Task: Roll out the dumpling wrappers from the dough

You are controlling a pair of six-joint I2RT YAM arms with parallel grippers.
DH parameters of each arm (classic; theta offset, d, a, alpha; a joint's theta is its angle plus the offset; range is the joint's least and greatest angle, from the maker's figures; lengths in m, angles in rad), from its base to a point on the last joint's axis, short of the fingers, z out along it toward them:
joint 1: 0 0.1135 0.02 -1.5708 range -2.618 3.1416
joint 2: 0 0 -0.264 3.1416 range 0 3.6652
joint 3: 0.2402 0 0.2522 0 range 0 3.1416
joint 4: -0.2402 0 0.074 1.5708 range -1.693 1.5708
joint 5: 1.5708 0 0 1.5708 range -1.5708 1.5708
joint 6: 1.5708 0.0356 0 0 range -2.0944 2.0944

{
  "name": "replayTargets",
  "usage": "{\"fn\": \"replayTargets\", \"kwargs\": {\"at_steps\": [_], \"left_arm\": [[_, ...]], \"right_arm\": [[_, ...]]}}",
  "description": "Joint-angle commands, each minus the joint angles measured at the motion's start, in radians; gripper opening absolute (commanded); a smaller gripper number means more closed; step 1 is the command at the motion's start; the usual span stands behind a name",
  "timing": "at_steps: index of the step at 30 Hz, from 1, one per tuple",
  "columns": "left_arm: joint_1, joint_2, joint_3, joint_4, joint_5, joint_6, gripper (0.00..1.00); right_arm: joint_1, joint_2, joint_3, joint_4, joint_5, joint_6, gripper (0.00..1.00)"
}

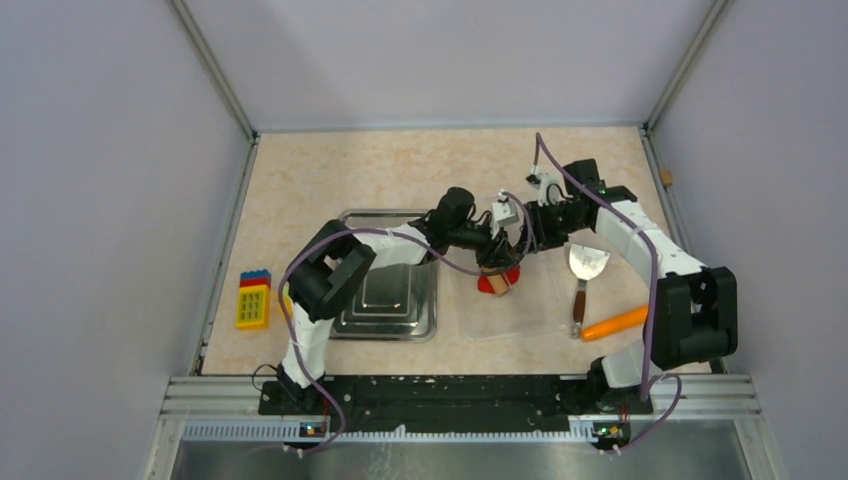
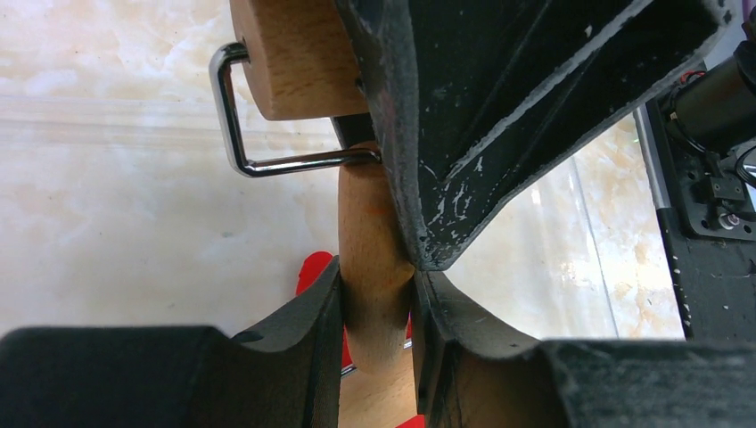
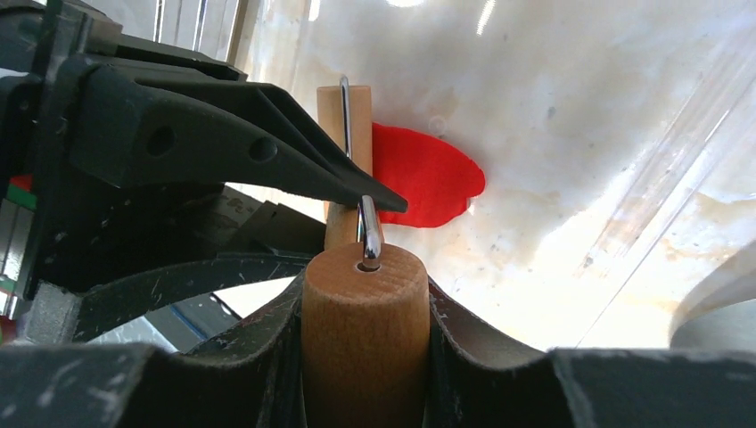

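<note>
Both arms on one roller, dough flat on the mat.
The right gripper (image 3: 365,294) pinches the near wooden end of the roller (image 3: 361,357); the left gripper (image 2: 376,281) pinches its slim handle just beyond, jaws pressed on wood both sides. I judge the double hold is there to steady the tool and share the downward push, since one narrow grip would let it twist. Past the handle, the dough (image 3: 426,174) lies as a thin red patch on the clear mat (image 1: 530,312), its edge against the far wood. I cannot tell if the roller bears on it. Outline is uneven, not a neat disc yet.
</note>
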Motion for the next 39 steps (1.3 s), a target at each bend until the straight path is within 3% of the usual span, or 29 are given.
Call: {"fn": "replayTargets", "kwargs": {"at_steps": [1,5,8,10,16,23,39], "left_arm": [[0.017,0.012,0.073,-0.043,0.005,-0.014,0.00],[0.014,0.012,0.098,-0.032,0.014,-0.046,0.00],[0.018,0.028,0.115,0.065,0.056,-0.242,0.00],[0.007,0.035,0.124,0.091,0.048,-0.275,0.00],[-0.007,0.070,0.129,0.081,-0.004,-0.220,0.00],[-0.018,0.135,0.092,0.079,-0.088,-0.036,0.00],[-0.065,0.317,0.167,0.145,-0.089,-0.044,0.00]], "right_arm": [[-0.030,-0.008,0.040,-0.019,0.140,-0.050,0.00],[-0.037,-0.031,0.071,-0.037,0.108,-0.044,0.00],[-0.109,-0.017,0.072,-0.041,-0.018,0.081,0.00],[-0.118,-0.017,0.063,-0.026,-0.009,0.078,0.00],[-0.119,0.014,0.043,0.015,0.033,0.036,0.00],[-0.101,0.049,-0.016,0.080,0.114,-0.004,0.00],[-0.091,0.057,-0.067,0.052,0.219,-0.055,0.00]]}}
